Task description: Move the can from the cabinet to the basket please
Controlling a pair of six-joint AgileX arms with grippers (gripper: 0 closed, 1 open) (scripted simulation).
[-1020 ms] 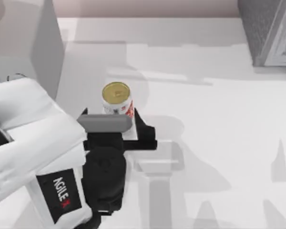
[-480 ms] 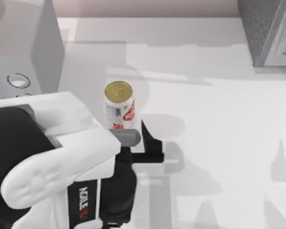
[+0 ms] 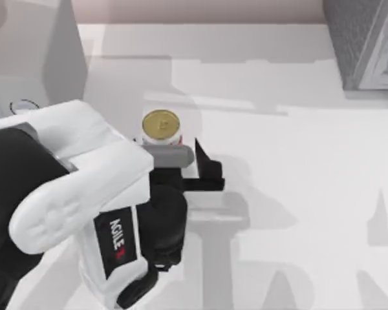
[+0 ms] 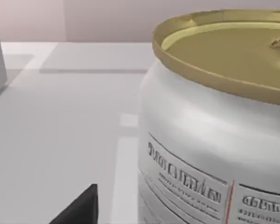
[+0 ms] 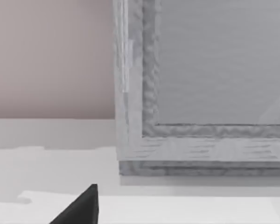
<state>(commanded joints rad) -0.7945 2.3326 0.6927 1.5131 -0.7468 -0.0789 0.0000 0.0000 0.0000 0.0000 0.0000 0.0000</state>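
The can (image 3: 160,126) stands upright on the white table (image 3: 291,187), left of the middle; it is white with red marks and a gold top. It looms close in the left wrist view (image 4: 214,130). My left gripper (image 3: 163,146) is open around the can, and its black right fingertip (image 3: 204,165) stands a little clear of the can's side. The other finger is hidden under the arm. The grey cabinet (image 3: 362,45) sits at the back right. My right gripper, parked, faces the cabinet (image 5: 200,70), with one black fingertip (image 5: 79,207) showing. The basket is out of view.
A pale grey block (image 3: 58,51) stands at the back left, close to my left arm's white body (image 3: 71,187). Open tabletop stretches between the can and the cabinet.
My left arm has pushed forward toward the can, so the fingers that were short of it now stand on either side. The can has stayed put.
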